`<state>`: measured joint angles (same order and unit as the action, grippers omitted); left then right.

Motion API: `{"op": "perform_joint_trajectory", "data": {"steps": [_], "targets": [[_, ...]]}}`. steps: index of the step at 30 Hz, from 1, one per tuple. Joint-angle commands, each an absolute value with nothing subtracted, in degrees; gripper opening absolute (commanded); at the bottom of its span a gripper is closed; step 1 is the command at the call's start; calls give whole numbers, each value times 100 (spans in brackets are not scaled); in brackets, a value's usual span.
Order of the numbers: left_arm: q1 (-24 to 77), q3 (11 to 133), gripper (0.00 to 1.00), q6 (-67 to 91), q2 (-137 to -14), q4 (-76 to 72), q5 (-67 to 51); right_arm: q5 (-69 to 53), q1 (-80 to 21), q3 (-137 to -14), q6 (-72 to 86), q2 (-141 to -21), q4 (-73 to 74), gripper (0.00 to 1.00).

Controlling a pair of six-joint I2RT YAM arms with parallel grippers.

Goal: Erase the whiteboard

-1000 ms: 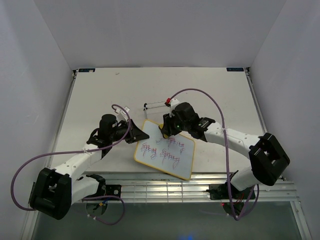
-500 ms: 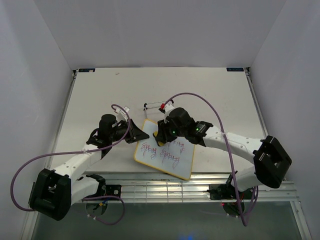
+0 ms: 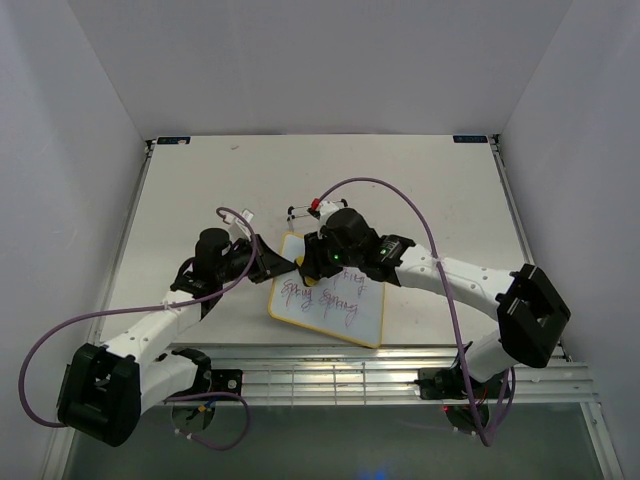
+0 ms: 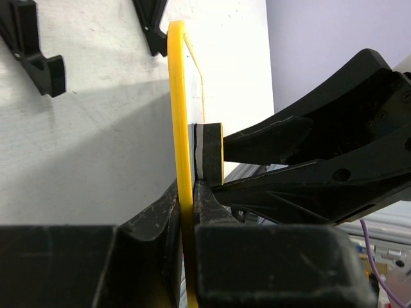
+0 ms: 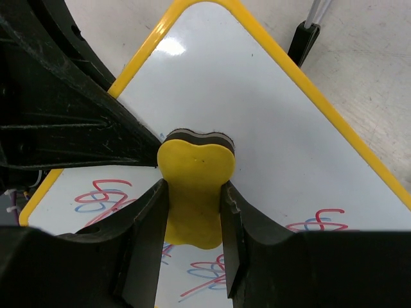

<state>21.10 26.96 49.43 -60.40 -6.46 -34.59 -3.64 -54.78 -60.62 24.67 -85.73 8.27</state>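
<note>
The whiteboard [image 3: 335,305], white with a yellow frame and purple-red writing, lies near the table's front middle. My left gripper [image 3: 278,262] is shut on its left edge; in the left wrist view the yellow frame [image 4: 179,128] runs between the jaws. My right gripper [image 3: 318,262] is shut on the yellow eraser [image 5: 194,186] and presses it on the board's upper left part. The board [image 5: 257,128] is wiped clean above the eraser. Writing [image 5: 109,196] shows below it. The eraser also shows in the left wrist view [image 4: 210,154], against the board.
The thin black wire stand [image 3: 305,209] lies just behind the board; one of its feet shows in the right wrist view [image 5: 303,40]. A slatted metal strip [image 3: 380,370] runs along the table's front edge. White walls close the sides and back.
My right gripper has slid the eraser left across the board to its upper left part. Writing in the top row still shows. The board has shifted a little with the left gripper.
</note>
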Motion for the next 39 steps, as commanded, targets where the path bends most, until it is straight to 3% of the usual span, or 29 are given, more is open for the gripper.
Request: {"op": "perform_joint_trajectory", "data": {"steps": [1, 7, 11, 24, 32, 39], "targets": [[2180, 2848, 0, 4825, -5853, -1468, -3586, -413, -5537, -6284, 2681, -8999, 738, 27], [2180, 2795, 0, 4746, -5722, -1468, -3595, -677, -5107, -5968, 2497, -9167, 1150, 27], [2180, 2707, 0, 4737, -5608, -1459, -3481, -150, -4748, -5566, 2277, -8957, 1740, 27], [2180, 2584, 0, 4720, -5449, -1468, -3323, -1054, -3841, -4201, 2064, -8587, 1433, 27], [2180, 2408, 0, 4939, -5335, -1485, -2893, -1555, -4578, -5385, 2487, -8726, 1125, 27], [2180, 2285, 0, 5159, -5370, -1538, -2724, -1257, -5413, -6695, 2646, -9439, 1510, 26]]}}
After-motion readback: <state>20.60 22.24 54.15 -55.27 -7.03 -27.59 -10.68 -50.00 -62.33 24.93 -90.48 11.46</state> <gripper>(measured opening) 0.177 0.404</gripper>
